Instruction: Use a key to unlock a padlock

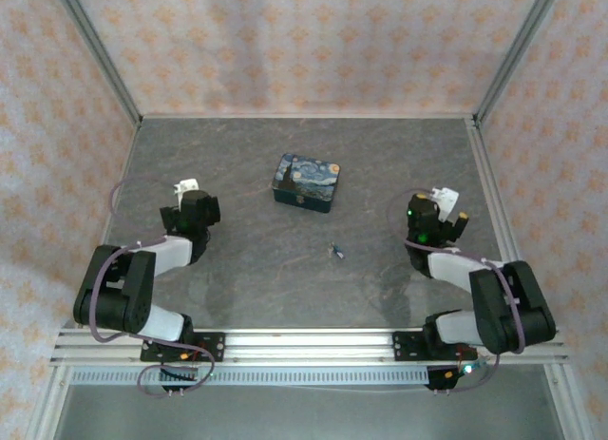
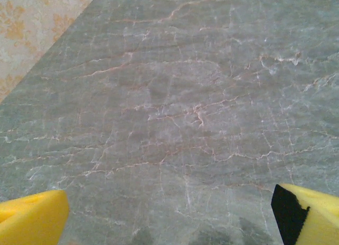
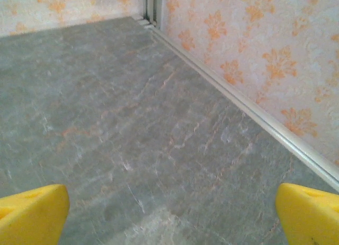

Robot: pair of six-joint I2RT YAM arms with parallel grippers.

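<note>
Pretty even, soft light all over, no harsh glare. Just a faint shadow hugging the box (image 1: 307, 182). Wrist views are a bit soft and grainy.

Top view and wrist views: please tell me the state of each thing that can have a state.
padlock: lying on the table, not held; too small to tell whether it is locked.
key: lying right by the padlock, not held.
box: lid closed.
left gripper: open, empty.
right gripper: open, empty.
</note>
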